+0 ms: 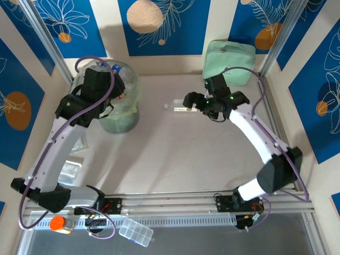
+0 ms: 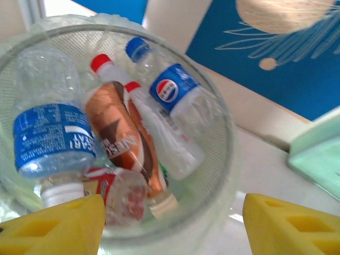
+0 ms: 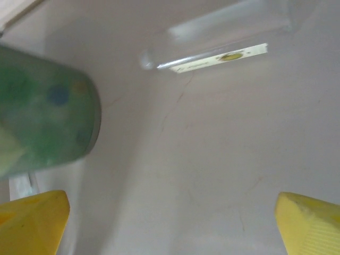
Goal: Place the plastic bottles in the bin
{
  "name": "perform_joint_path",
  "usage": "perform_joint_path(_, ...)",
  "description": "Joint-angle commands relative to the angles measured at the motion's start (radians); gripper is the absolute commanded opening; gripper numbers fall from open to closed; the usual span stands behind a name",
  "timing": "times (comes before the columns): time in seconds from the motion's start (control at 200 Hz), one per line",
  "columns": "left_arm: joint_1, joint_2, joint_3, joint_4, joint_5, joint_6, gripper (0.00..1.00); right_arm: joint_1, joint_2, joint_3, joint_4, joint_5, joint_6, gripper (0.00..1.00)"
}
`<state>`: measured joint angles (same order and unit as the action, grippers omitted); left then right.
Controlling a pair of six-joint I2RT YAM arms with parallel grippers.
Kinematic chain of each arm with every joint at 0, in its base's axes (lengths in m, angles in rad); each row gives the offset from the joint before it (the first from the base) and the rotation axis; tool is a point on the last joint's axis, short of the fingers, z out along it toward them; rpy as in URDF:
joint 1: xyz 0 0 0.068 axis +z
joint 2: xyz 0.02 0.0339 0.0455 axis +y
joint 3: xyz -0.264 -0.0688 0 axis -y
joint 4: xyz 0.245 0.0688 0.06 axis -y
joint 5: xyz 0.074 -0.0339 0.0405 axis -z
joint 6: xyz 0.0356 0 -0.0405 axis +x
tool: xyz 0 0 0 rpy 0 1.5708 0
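Left claw (image 2: 170, 231) hangs right over the bin (image 1: 125, 119), which sits by the far-left corner of the counter (image 1: 175, 154). Its fingers are well apart w/ nothing btwn them, so it's open and empty.

Wrist cam looks straight down into the bin and there's a pile of plastic bottles in there:
- a blue-label bottle (image 2: 53, 138) on one side
- a Pepsi bottle (image 2: 170, 93) w/ a blue cap leaning on the wall
- a brown-label bottle (image 2: 114, 130) and a red-cap clear bottle (image 2: 164, 138) lying side by side in the middle
- a red-label bottle (image 2: 119, 194) down at the bottom

One clear bottle (image 3: 218, 37) is lying on its side on the counter, roughly mid-width and nearer the far edge, cap end pointing toward the bin.

Right claw (image 3: 170, 223) is just beside it on the right-edge side. It's spread as wide as it goes and has hold of nothing. The bottle lies out past the fingertips, not btwn them.

Other stuff:
- mint-green case (image 1: 229, 62) in the far-right corner
- orange-capped jar (image 1: 60, 223) and clear compartment box (image 1: 136, 232) down by the near edge, left side
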<state>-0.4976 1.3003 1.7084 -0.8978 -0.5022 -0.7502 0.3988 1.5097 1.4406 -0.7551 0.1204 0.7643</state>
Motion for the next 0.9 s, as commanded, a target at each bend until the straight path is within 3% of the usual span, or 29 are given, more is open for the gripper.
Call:
perform_joint_path(0.0,-0.016,-0.100,-0.066,-0.038,0.068,0.035,0.70,-0.030,0.105,0.072,0.006,0.033,0.303,1.00)
perform_joint_path(0.125,-0.016,-0.181,-0.095,-0.145,0.126,0.048,0.76,-0.051,0.293,0.219,-0.154,0.056,0.608,0.99)
perform_joint_path(0.35,-0.015,-0.362,-0.190,-0.173,0.275,0.064,0.82,-0.063,0.522,0.415,-0.197,0.062,0.869,0.99)
perform_joint_path(0.52,-0.015,-0.446,-0.229,-0.157,0.396,0.074,0.83,-0.089,0.710,0.621,-0.318,0.056,0.965,0.99)
perform_joint_path(0.895,-0.015,-0.487,-0.209,-0.182,0.428,0.114,0.85,-0.123,0.871,0.691,-0.250,0.045,1.032,0.98)
